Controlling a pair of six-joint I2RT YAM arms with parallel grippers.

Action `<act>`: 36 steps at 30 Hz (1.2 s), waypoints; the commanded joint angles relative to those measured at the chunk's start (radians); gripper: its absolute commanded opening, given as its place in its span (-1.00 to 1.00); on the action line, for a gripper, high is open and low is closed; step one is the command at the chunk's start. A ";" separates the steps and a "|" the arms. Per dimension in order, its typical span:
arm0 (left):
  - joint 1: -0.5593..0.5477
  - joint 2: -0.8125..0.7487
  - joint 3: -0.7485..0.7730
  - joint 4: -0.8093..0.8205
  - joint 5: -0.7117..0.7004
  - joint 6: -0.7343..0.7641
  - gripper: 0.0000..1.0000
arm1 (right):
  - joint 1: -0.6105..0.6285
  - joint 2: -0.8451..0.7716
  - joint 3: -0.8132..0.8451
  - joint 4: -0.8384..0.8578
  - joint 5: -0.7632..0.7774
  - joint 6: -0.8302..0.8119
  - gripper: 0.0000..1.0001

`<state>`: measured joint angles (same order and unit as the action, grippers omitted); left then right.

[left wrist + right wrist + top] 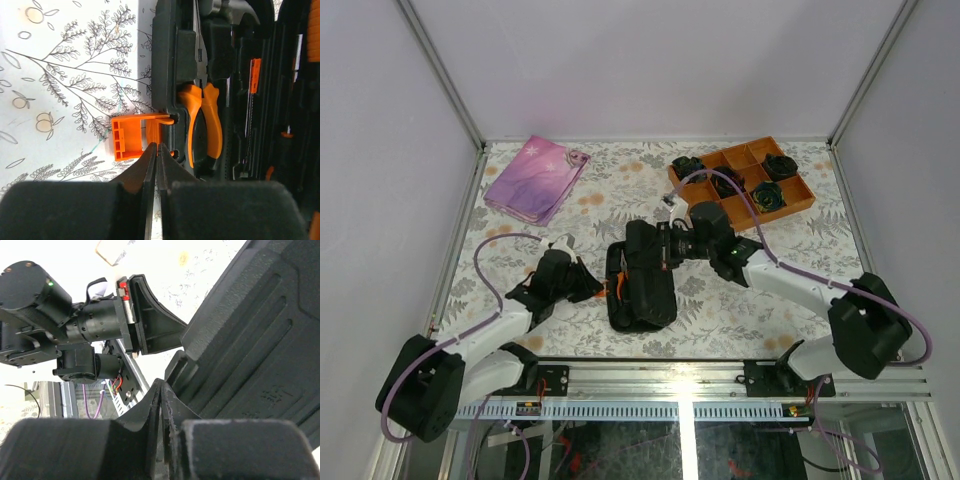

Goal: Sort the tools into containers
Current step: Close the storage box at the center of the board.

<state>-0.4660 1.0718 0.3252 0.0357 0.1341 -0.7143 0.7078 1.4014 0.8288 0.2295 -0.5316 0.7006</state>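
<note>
The black tool case lies mid-table with its lid tilted up over the far half. In the left wrist view it stands open: pliers with orange handles sit in a moulded slot, and more orange-and-black tools lie further in. My left gripper is shut and empty, its tips at the case's orange latch. My right gripper is at the lid's far side. Its fingers are pressed together, empty, beside the ribbed outer face of the lid.
An orange divided tray holding black rosette bundles stands at the back right. A pink-purple pouch lies at the back left. White walls enclose the floral tabletop. The left arm shows in the right wrist view.
</note>
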 commanded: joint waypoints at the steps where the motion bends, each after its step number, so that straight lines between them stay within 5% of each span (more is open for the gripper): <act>1: -0.009 -0.086 0.013 -0.086 -0.090 -0.021 -0.98 | 0.040 0.093 0.072 -0.087 0.029 -0.047 -0.74; 9: -0.008 -0.267 0.026 -0.242 -0.205 -0.051 -0.89 | 0.050 0.136 0.282 -0.134 -0.031 -0.146 -0.29; 17: -0.008 -0.282 0.040 -0.209 -0.141 -0.030 -0.31 | 0.048 -0.024 0.159 -0.269 0.358 -0.204 0.32; 22: -0.008 -0.262 0.041 -0.166 -0.121 -0.035 0.21 | 0.048 -0.029 0.039 -0.241 0.389 -0.135 0.98; 28: -0.008 -0.253 0.012 -0.119 -0.091 -0.063 0.77 | 0.048 0.088 0.034 -0.224 0.320 -0.093 0.98; 36: -0.008 -0.215 -0.027 -0.059 -0.051 -0.068 0.91 | 0.048 0.220 0.060 -0.215 0.291 -0.080 0.99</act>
<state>-0.4706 0.8413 0.3244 -0.1139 0.0490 -0.7742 0.7528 1.5803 0.8513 -0.0139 -0.2062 0.6052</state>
